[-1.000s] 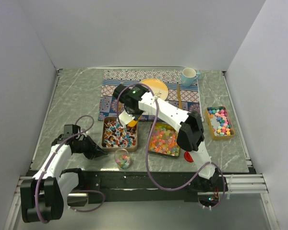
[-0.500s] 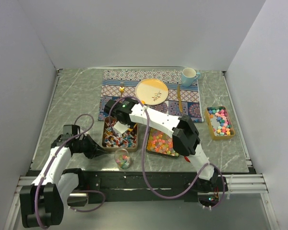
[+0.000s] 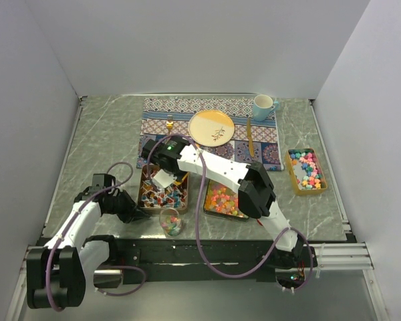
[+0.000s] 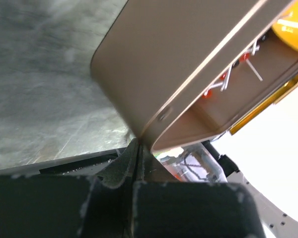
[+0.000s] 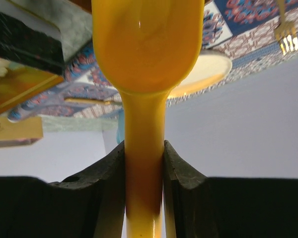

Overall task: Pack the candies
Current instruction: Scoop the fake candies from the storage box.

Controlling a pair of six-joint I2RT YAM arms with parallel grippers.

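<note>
Seen from above, a grey marble table point(image 3: 100, 147) holds three open tins and a glass. The middle tin point(image 3: 207, 212), at lower centre of the frame, is full of the candies point(image 3: 222, 198). They form a loose heap of pink, orange, yellow and green beads, partly hidden under your right arm. The glass point(image 3: 170, 221) stands just below and left of that tin, near the table's front edge, and holds a few beads of the same colours. The beads are too small to show any long axis or heading.

The left tin point(image 3: 145, 191), just beside the middle one, is filled with wrapped sweets in red, blue and white. The right tin point(image 3: 292, 170), well apart at the right of the frame, holds larger pink, blue and green sweets. Above the tins in the frame, a patterned mat point(image 3: 187, 107) carries a yellow plate point(image 3: 211, 127), a fork point(image 3: 169, 123) and a mug point(image 3: 262, 105).

Your right gripper point(image 3: 164, 176) hangs over the left tin, its fingers clamped on the handle of a yellow scoop point(image 5: 146, 44). In the right wrist view the scoop's long axis runs straight up the frame, bowl at the top.

Your left gripper point(image 4: 136, 146) sits at the lower left corner of the left tin, fingers pressed together with nothing between them. The tips are right at the tin's rounded corner, but you cannot tell whether they touch it.
</note>
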